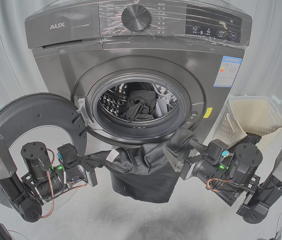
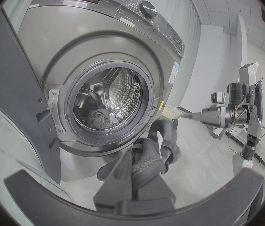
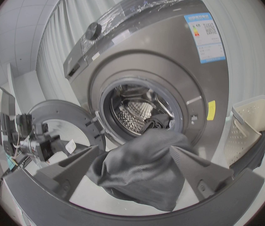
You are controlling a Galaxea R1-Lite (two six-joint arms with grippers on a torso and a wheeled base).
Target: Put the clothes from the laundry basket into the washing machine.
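Observation:
A dark garment hangs in front of the washing machine, just below its open drum mouth. My left gripper is shut on the end with the white label; in the left wrist view the cloth bunches at the fingers. My right gripper is at the other end, its fingers spread wide, and the garment lies draped between them. More dark clothes lie inside the drum. The cream laundry basket stands right of the machine.
The round door is swung open to the left, behind my left arm. A dark cloth hangs over the basket's rim. Pale bare floor lies in front of the machine. Curtains hang behind.

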